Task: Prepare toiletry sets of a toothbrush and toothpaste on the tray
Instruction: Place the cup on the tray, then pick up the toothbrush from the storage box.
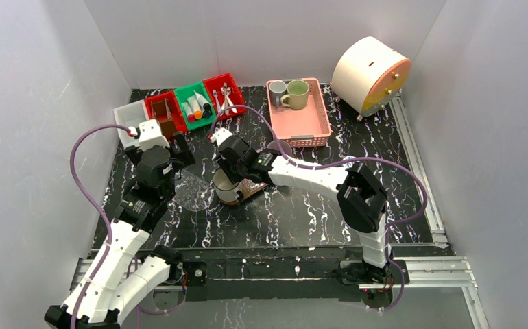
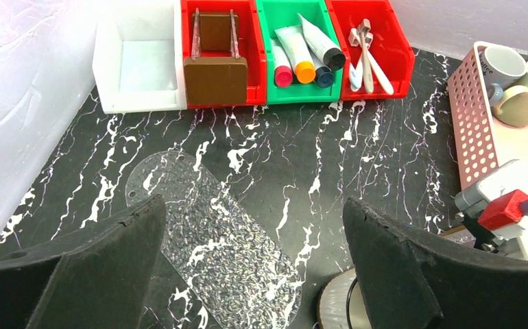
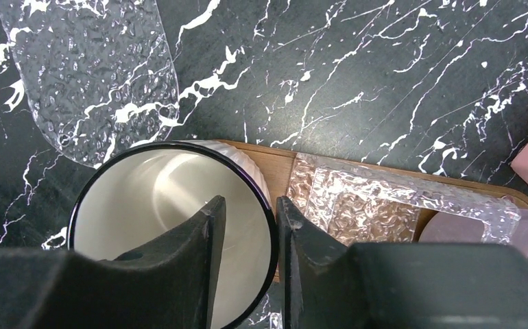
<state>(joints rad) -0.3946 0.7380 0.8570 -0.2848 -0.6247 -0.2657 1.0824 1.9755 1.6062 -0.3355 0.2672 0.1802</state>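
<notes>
Near the middle of the black marbled tabletop (image 1: 302, 205), the right fingers (image 3: 193, 267) stood partly open astride the rim of a white mug (image 3: 145, 199). One finger was inside it and the other outside, and a gap showed between the inner finger and the wall, so nothing was clamped. The mug sat on one end of the brown wooden tray (image 3: 278, 161), and a clear textured plastic piece (image 3: 357, 209) lay on the tray just beside it. The left fingers (image 2: 110, 260) were spread wide and held nothing, hovering over a clear oblong plate (image 2: 227, 240) that lay flat on the tabletop near the tray. Along the far edge sat a white bin (image 2: 138, 68), a red bin (image 2: 187, 48) with a brown block (image 2: 215, 79), a green bin (image 2: 302, 94) holding tubes (image 2: 302, 51), and a second red bin (image 2: 378, 86) holding white toothbrushes (image 2: 367, 58). Two other mugs (image 1: 297, 94) stood in the pink basket (image 2: 477, 130).
</notes>
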